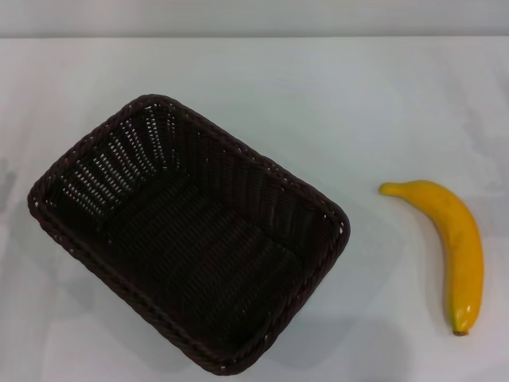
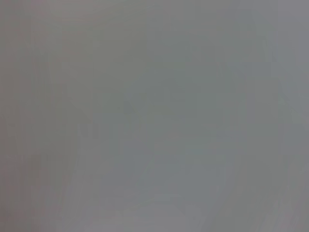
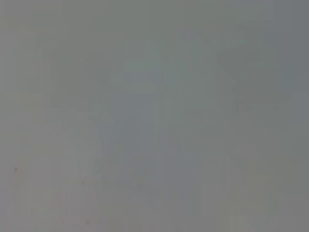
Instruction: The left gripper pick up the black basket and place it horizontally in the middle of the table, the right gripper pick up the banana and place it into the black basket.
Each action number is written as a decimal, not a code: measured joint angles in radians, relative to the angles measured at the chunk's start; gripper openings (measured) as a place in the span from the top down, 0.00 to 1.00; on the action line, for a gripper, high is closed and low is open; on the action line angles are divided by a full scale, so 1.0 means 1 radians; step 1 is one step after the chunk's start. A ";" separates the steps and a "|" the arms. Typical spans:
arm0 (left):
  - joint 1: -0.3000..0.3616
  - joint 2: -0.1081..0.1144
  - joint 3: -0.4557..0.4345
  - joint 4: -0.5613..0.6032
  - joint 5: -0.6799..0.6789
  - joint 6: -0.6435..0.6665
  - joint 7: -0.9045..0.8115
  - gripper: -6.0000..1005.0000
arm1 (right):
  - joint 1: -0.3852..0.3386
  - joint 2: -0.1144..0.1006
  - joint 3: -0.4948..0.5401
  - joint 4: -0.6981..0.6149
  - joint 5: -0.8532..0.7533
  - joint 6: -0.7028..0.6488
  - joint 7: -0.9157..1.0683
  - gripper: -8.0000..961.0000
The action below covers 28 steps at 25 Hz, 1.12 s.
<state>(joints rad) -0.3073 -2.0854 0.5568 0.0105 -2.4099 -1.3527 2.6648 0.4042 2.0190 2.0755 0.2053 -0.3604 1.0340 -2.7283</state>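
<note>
Basket (image 1: 191,239) sits skewed on tabletop (image 1: 358,95), banana (image 1: 449,247) apart to its right; no fingers visible, state can't be told.

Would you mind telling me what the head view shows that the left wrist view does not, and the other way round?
Only the head view shows the black basket, lying empty and skewed on the white table, and the banana lying apart from it to the robot's right. The left wrist view shows nothing of its own: only a plain grey, featureless field. Both share one gap: neither shows a gripper or an arm.
</note>
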 joint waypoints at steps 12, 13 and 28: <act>-0.006 0.003 0.006 0.005 0.004 0.001 -0.064 0.13 | -0.001 0.002 0.000 -0.002 0.000 0.000 0.001 0.12; -0.006 0.005 0.008 0.012 0.011 0.002 -0.097 0.13 | -0.001 0.003 0.000 -0.002 0.000 0.000 0.003 0.12; -0.045 0.178 0.014 0.486 0.755 0.113 -1.202 0.13 | 0.001 0.001 -0.004 0.000 0.000 0.000 0.015 0.12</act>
<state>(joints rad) -0.3521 -1.9075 0.5708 0.4964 -1.6554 -1.2393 1.4629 0.4056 2.0199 2.0718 0.2052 -0.3606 1.0337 -2.7132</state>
